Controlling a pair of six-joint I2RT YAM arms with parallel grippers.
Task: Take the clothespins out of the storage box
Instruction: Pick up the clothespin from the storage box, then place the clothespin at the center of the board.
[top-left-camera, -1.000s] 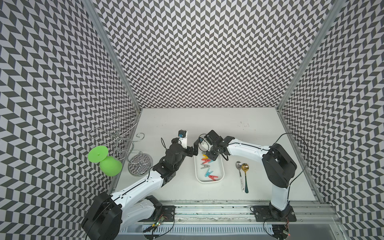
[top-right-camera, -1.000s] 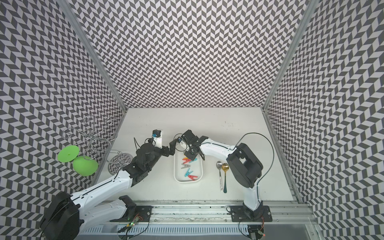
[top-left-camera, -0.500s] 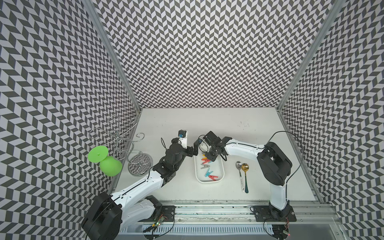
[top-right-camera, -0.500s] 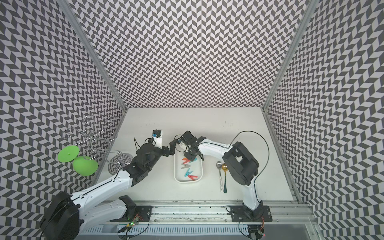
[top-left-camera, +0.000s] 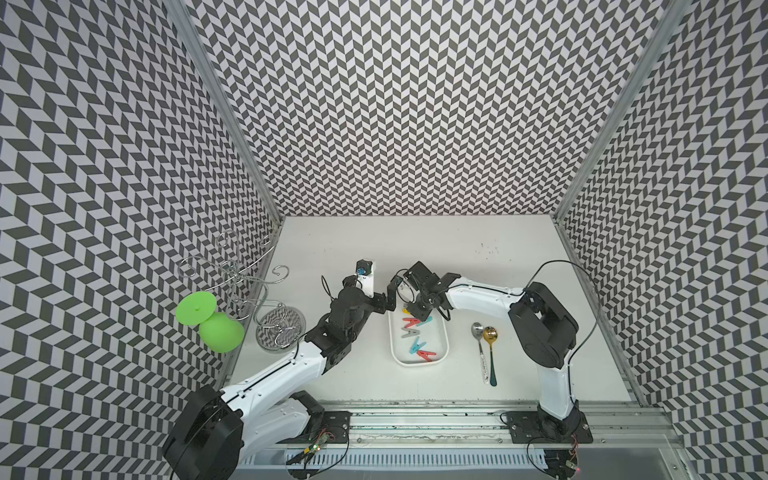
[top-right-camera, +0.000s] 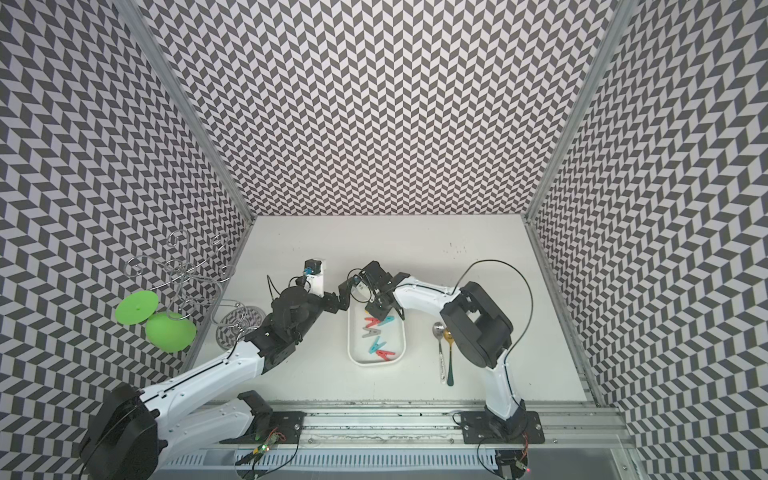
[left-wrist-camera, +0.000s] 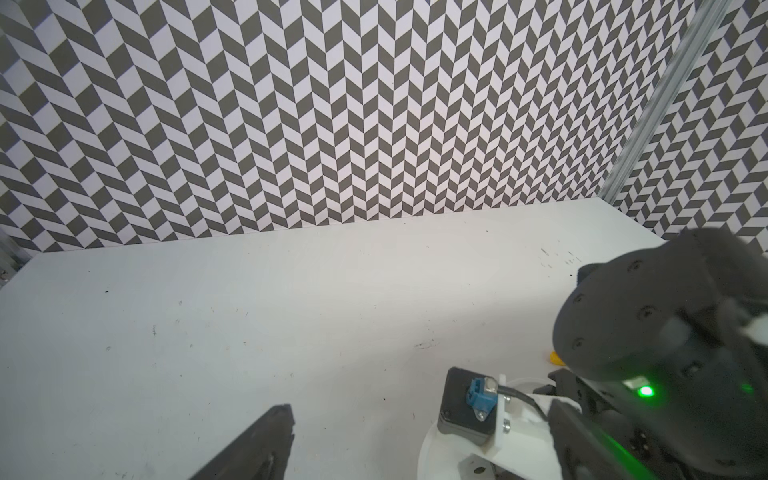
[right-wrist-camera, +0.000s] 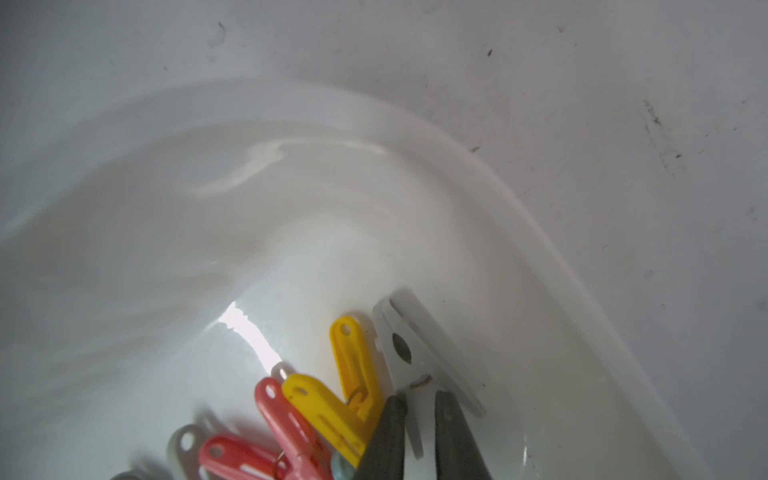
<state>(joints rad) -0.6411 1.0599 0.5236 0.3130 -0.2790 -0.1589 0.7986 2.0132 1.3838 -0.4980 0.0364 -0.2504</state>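
Where the table's (top-left-camera: 519, 266) near half holds 2 spoons (top-left-camera: 482, 357), the storage box (top-left-camera: 445, 345) beside them keeps the clothespins (top-left-camera: 411, 331); farther, the right gripper (right-wrist-camera: 420, 398) narrowly flanks a grey clothespin (right-wrist-camera: 405, 353), clamping unclear; the left gripper (top-left-camera: 386, 300) jaws stand apart.

You'll see the storage box (right-wrist-camera: 266, 153) is glossy white plastic, its inner wall throwing bright highlights. The clothespins (right-wrist-camera: 353, 357) in it are smooth, faintly shiny plastic with thin metal spring wires. Beside the box, the spoons (top-left-camera: 477, 330) are polished metal, one silver-toned and one gold-toned, on a matt white table (top-left-camera: 415, 249) flecked with dark scuffs.
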